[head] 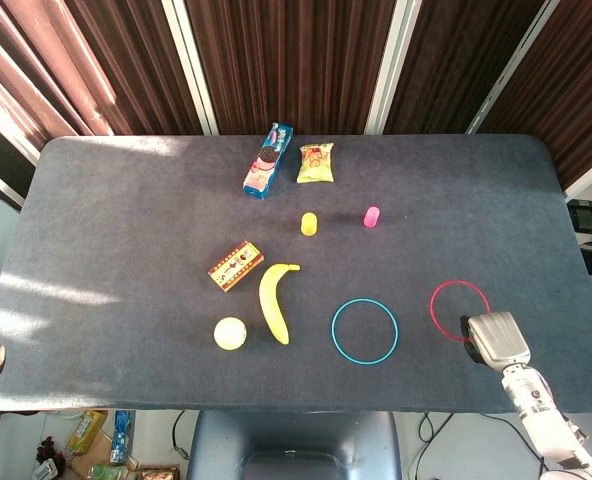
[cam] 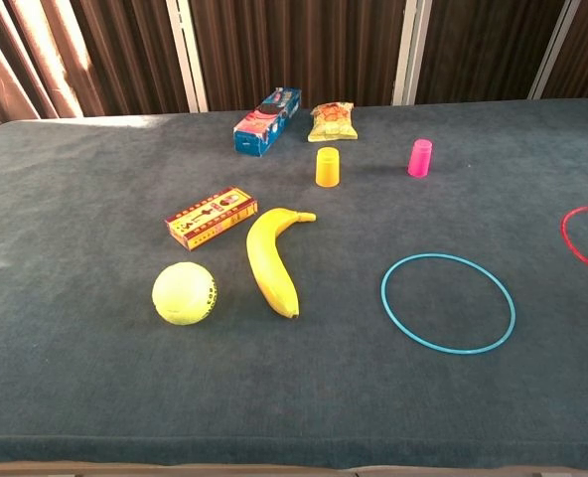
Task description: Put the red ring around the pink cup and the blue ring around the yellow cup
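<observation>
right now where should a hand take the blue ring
By its thin rim, from above, probably on the near right arc closest to the right hand. The blue ring lies flat on the table, so only a pinch on the rim would lift it.

Your right hand covers the red ring's near-right arc in the head view, so you can't tell whether its fingers grip it. In the chest view the ring is cut by the right picture edge and the hand is out of frame. Your left hand shows only at the left edge of the head view.
</observation>
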